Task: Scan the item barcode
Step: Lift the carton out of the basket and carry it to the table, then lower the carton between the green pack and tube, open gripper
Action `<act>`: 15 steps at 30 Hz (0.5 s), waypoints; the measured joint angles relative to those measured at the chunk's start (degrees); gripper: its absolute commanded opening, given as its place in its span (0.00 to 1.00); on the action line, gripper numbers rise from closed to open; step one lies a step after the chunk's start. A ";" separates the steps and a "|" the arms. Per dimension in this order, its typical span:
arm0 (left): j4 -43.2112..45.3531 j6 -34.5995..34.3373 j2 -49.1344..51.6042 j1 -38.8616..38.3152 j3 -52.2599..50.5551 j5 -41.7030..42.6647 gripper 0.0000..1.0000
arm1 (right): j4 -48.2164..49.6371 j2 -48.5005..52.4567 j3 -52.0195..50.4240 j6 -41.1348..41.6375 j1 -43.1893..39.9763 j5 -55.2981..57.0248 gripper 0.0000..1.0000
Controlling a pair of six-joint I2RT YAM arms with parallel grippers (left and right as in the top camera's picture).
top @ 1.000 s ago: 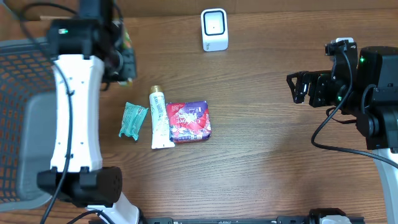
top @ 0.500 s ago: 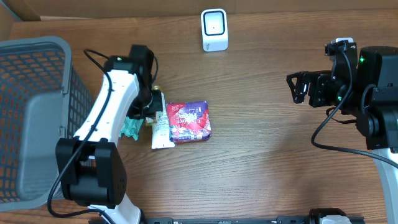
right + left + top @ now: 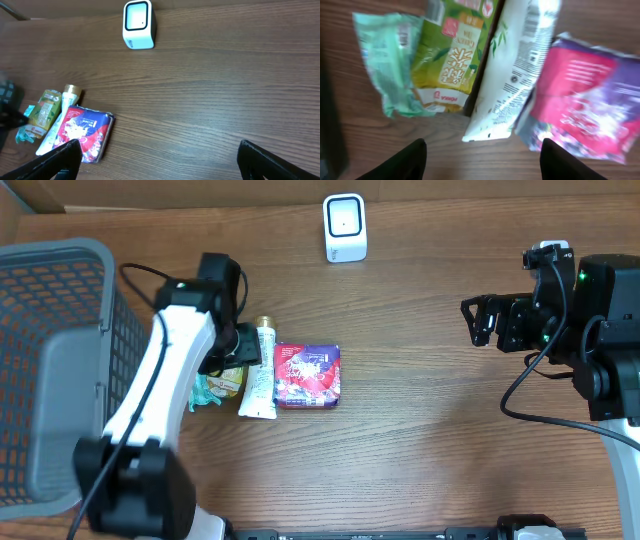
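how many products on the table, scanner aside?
4, side by side under the left arm. Left to right in the left wrist view: teal packet, green tea packet, white tube, purple-red pouch. The arm may hide more overhead.

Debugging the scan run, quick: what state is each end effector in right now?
Left end effector: open, holding nothing.
Right end effector: open, holding nothing.
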 measured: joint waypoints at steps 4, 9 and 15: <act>-1.53 -0.37 -9.55 0.00 0.00 -0.42 0.67 | 0.02 -0.02 0.00 0.00 0.00 0.00 1.00; -5.90 -4.20 -18.23 0.00 -1.99 -2.03 0.69 | -0.02 0.00 0.00 -0.02 0.00 0.00 1.00; -6.99 -10.45 -28.22 0.66 -13.92 -4.85 0.94 | 0.00 0.00 0.00 0.00 0.00 0.00 1.00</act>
